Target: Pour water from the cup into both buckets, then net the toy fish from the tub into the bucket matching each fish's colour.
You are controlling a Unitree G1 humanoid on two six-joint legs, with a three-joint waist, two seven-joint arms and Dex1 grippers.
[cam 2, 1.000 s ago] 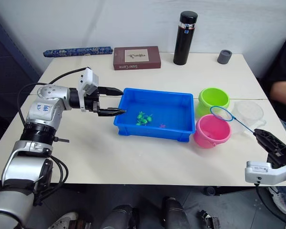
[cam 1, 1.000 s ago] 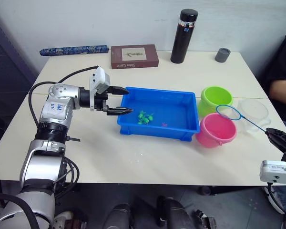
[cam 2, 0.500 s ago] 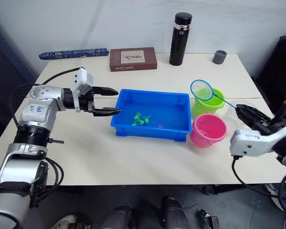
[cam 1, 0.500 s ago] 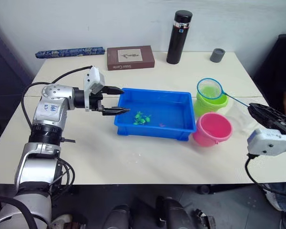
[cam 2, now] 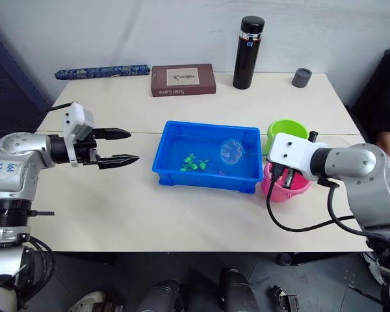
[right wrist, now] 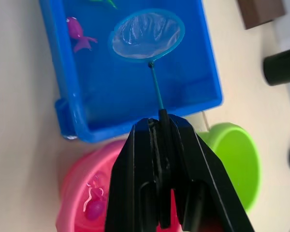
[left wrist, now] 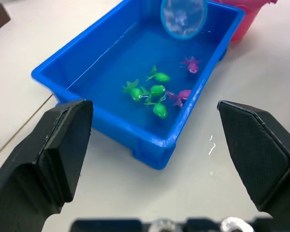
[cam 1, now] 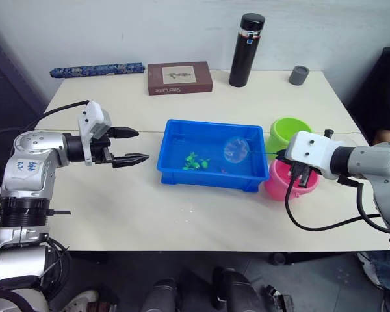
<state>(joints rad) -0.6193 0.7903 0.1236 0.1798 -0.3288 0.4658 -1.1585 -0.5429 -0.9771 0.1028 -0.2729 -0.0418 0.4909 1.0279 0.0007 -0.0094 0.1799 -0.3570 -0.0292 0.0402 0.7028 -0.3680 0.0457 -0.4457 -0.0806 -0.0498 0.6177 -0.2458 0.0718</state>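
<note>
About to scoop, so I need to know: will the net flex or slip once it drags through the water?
The net sits on a thin wire handle, so the hoop will probably wobble. The right gripper pinches only the handle's end, so it may twist. Fine mesh likely sheds water slowly.

Little can be read. The brown book (cam 1: 180,77) at the table's far edge carries a line of pale lettering along its near side — too small to make out. The left forearm (cam 1: 27,166) bears blue handwritten marks, also illegible, and the black flask (cam 1: 246,50) wears a band with a small blue mark — unreadable.
</note>
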